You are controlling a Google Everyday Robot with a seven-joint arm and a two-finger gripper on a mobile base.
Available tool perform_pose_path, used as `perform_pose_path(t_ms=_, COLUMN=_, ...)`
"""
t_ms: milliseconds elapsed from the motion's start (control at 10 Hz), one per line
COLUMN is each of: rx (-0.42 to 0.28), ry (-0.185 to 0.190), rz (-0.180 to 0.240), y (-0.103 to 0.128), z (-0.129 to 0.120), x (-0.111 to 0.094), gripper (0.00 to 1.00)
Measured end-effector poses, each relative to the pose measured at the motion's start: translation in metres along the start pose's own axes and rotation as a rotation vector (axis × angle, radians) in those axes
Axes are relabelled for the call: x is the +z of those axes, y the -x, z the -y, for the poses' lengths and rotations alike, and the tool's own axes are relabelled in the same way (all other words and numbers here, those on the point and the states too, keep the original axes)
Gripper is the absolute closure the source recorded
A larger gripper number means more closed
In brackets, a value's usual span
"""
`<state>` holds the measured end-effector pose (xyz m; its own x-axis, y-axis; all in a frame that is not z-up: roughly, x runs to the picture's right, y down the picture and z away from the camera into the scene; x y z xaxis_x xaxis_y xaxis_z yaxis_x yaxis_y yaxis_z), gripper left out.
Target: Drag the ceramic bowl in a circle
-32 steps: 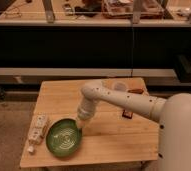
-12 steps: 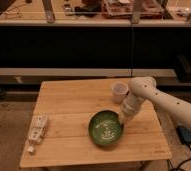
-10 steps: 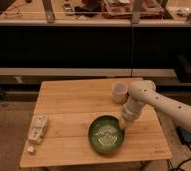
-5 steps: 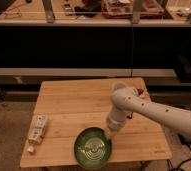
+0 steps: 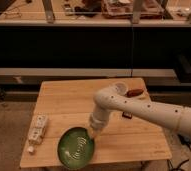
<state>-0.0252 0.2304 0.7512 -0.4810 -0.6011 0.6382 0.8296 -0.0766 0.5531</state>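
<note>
Ceramic bowl (image 5: 76,148) dragged further left; pincer (image 5: 92,134) at its right rim.

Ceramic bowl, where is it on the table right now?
In the camera view, the ceramic bowl sits at the near edge of the wooden table, left of centre, right of the white object; the gripper is at its upper-right rim.

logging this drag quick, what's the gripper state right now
Gripper: down at the upper right rim of the ceramic bowl, near the table's front edge; it is shut, holding the bowl.
</note>
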Motion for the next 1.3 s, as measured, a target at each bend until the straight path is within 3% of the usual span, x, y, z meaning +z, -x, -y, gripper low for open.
perform_pose_path(t_ms=300, rx=0.040, ry=-0.030, rz=-0.029, y=-0.046, z=0.016, x=0.004, gripper=1.00)
perform_pose_path(t_ms=600, rx=0.121, ry=-0.049, rz=-0.060, y=-0.085, z=0.003, x=0.002, gripper=1.00)
perform_pose_path(t_ms=1000, rx=0.279, ry=-0.054, rz=-0.101, y=-0.114, z=-0.057, x=-0.011, gripper=1.00)
perform_pose_path(t_ms=1300, rx=0.349, ry=-0.026, rz=-0.139, y=-0.109, z=-0.109, x=-0.034, gripper=1.00)
